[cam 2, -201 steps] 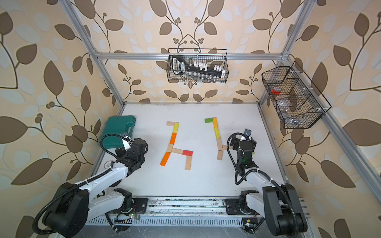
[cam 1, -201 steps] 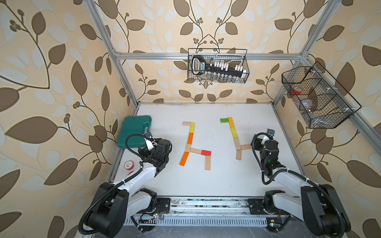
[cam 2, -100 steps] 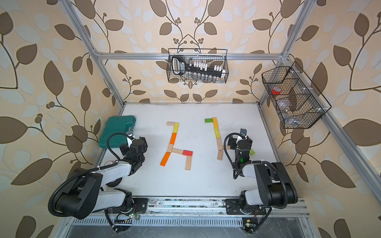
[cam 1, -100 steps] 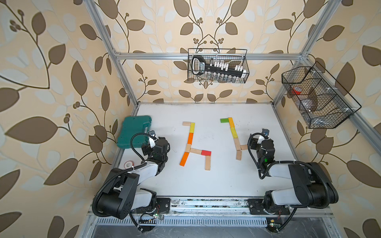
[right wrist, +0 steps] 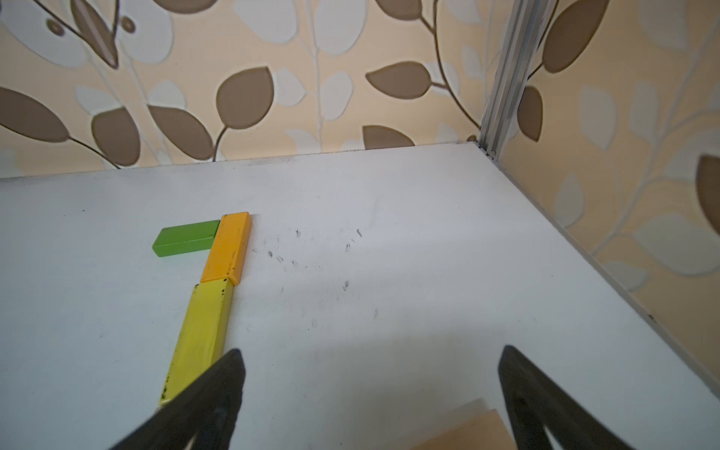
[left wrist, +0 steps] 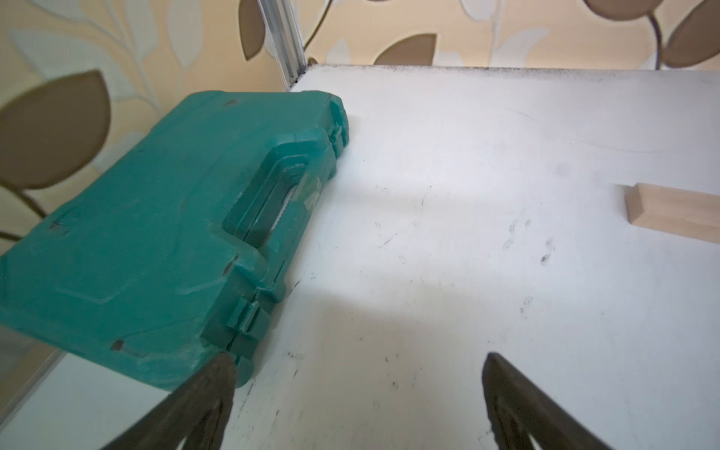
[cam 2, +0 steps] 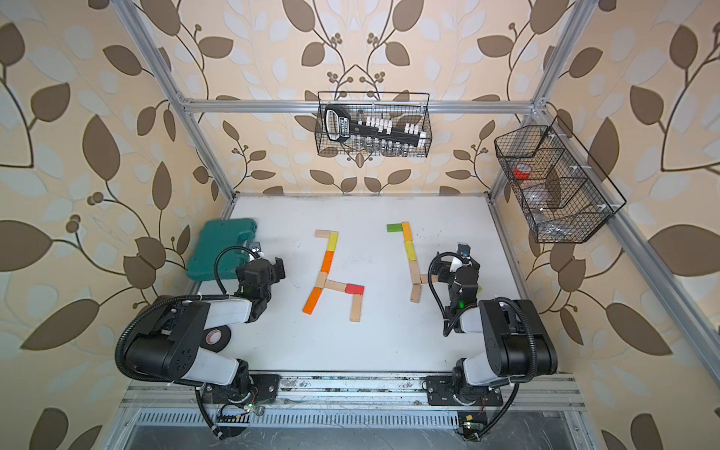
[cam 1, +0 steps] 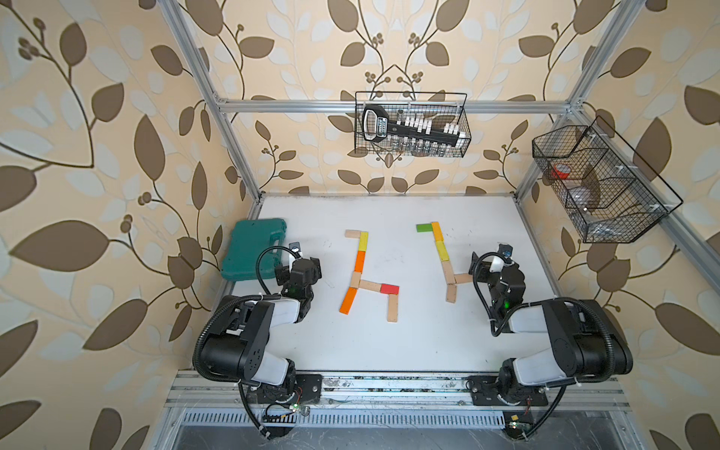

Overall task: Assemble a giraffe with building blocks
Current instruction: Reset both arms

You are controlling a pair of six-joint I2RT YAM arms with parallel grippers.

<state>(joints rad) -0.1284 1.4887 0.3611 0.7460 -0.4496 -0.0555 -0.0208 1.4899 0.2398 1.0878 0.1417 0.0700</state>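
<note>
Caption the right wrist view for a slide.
Open right pincer above the table; green block, orange block, yellow block lie alongside.

Beige wallpaper (cam 1: 117, 117) printed with brown and pale leaves covers the walls. An aluminium frame (cam 1: 292, 106) edges them. The white worktop (cam 1: 389, 350) is scuffed with dark marks. A back wire basket (cam 1: 370, 148) and a side wire basket (cam 1: 623, 222) hang above it.

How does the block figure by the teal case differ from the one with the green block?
The case-side figure has a beige head, the green-block figure a green head. The case-side figure shows two legs and a red block, the other one leg. Both lie flat.
</note>
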